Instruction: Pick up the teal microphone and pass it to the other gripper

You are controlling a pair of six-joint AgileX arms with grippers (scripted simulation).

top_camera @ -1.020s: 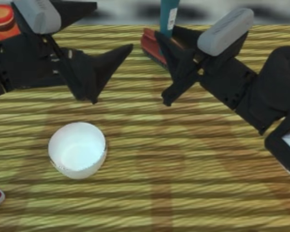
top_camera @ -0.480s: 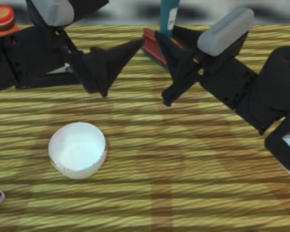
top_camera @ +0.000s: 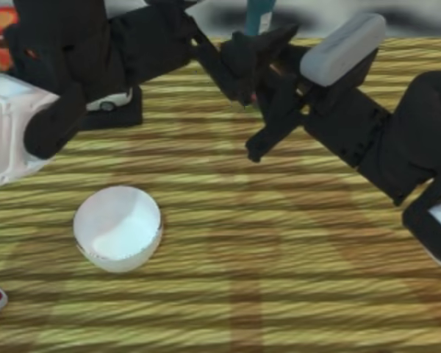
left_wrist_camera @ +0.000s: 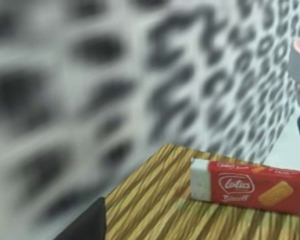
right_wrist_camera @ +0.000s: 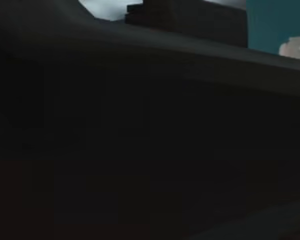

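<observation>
Striped straw-coloured table, white round bowl at left, slim teal microphone upright at the far edge, clenched in the right gripper, left gripper reaching in just beside it, its grip impossible to tell, red biscuit packet behind

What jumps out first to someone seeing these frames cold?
The two black grippers meeting at the table's far edge: the left gripper reaching across to the right gripper, with the teal microphone upright between them. Next, the white bowl alone at front left, and the left arm's white casing.
</observation>
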